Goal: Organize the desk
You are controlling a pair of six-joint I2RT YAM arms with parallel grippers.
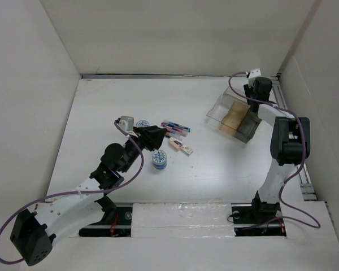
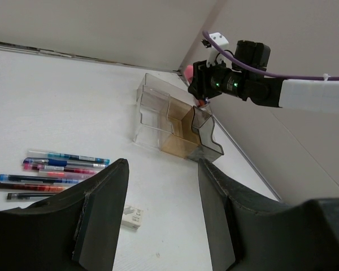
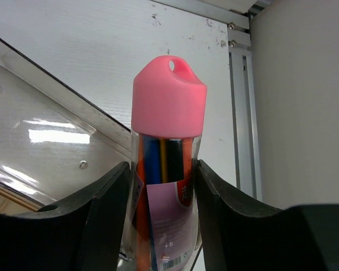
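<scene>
Desk [image 1: 226, 175] lies white under both arms, pens [image 1: 175, 127] loose mid-table.
Right gripper [image 3: 161, 169] pinches a pink-capped tube [image 3: 168, 107] by the clear tray [image 1: 220, 107]; left gripper [image 2: 162, 169] fingers stand apart, holding nothing.

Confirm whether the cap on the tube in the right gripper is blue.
No, the cap on the tube held by the right gripper is pink.

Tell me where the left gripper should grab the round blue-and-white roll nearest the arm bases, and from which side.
Probably its outer rim, from straight above. The roll lies flat on the desk, round face up, apart from the pens, so the left gripper could set one finger on each side across its width.
</scene>
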